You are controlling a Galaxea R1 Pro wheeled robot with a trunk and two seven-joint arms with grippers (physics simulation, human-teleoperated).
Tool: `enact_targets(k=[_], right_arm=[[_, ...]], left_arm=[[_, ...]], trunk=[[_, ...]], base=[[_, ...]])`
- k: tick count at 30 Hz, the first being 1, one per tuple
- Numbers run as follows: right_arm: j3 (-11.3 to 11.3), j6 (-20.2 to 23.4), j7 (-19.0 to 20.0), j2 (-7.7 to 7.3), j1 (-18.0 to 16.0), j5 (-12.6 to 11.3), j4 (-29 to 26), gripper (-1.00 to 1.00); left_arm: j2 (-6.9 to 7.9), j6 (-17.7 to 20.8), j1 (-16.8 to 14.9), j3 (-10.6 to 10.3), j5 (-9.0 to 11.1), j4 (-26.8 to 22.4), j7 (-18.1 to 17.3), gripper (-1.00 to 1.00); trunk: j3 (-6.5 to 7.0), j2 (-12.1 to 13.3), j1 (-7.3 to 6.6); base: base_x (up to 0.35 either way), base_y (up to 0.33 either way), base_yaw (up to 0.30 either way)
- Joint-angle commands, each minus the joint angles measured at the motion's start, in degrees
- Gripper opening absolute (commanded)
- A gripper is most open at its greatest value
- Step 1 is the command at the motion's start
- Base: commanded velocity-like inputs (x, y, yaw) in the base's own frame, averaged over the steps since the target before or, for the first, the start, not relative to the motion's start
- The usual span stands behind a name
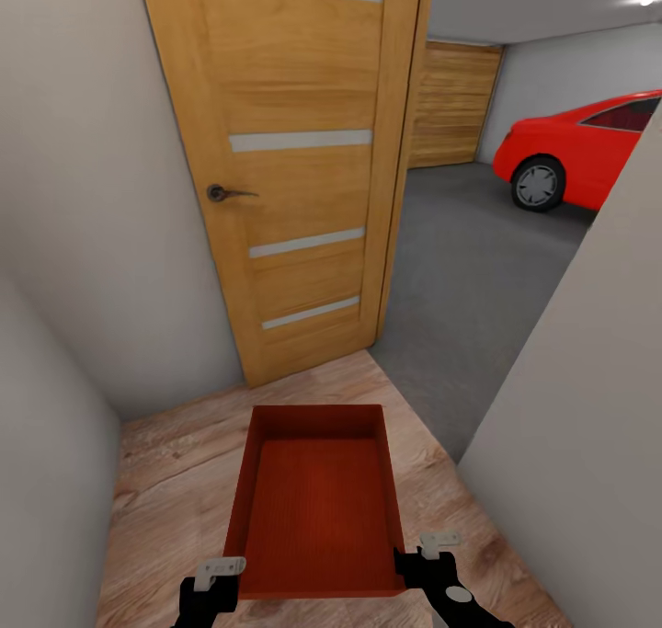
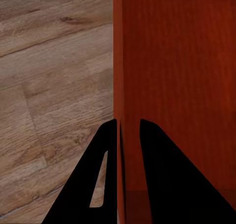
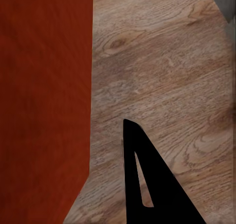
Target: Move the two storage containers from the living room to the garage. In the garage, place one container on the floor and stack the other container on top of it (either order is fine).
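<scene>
One orange-red storage container [image 1: 322, 499] hangs open-top low in front of me, over the wood-plank floor [image 1: 175, 481] just short of the garage doorway. My left gripper [image 1: 223, 580] is at its near left corner. In the left wrist view that gripper [image 2: 128, 122] is partly open, with the container's thin wall [image 2: 119, 62] between its two fingers. My right gripper [image 1: 421, 556] is at the near right corner. In the right wrist view one finger [image 3: 147, 175] sits outside the container [image 3: 44, 96] with a strip of floor between them; the other finger is hidden.
An open wooden door [image 1: 294, 168] stands ahead on the left. Beyond the opening lie the garage's dark grey floor [image 1: 478, 269] and a red car [image 1: 579, 150]. Pale walls close in on the left [image 1: 46, 481] and right [image 1: 588, 407].
</scene>
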Motion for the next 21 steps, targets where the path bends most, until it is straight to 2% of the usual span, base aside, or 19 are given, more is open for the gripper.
enact_targets(k=[1,10,15,21], right_arm=[[-0.5,-0.2,-0.6,-0.93,-0.1,0.0,0.1,-1.00],[-0.5,-0.2,-0.6,-0.93,-0.1,0.0,0.1,-1.00],[-0.5,-0.2,-0.6,-0.90,-0.1,0.0,0.1,-1.00],[-0.5,-0.2,-0.6,-0.90,-0.1,0.0,0.1,-1.00]], left_arm=[[0.04,-0.1,0.0,0.9,0.4,-0.1,0.5,-1.00],[0.04,-0.1,0.0,0.9,0.4,-0.1,0.5,-1.00],[0.04,-0.1,0.0,0.9,0.4,-0.1,0.5,-1.00],[0.04,-0.1,0.0,0.9,0.4,-0.1,0.5,-1.00]], trunk=[[-0.04,0.0,0.00],[-0.04,0.0,0.00],[-0.04,0.0,0.00],[-0.04,0.0,0.00]], base=[[0.001,0.000,-0.200],[0.000,0.000,-0.223],[0.021,0.003,-0.073],[0.148,0.056,-0.011]])
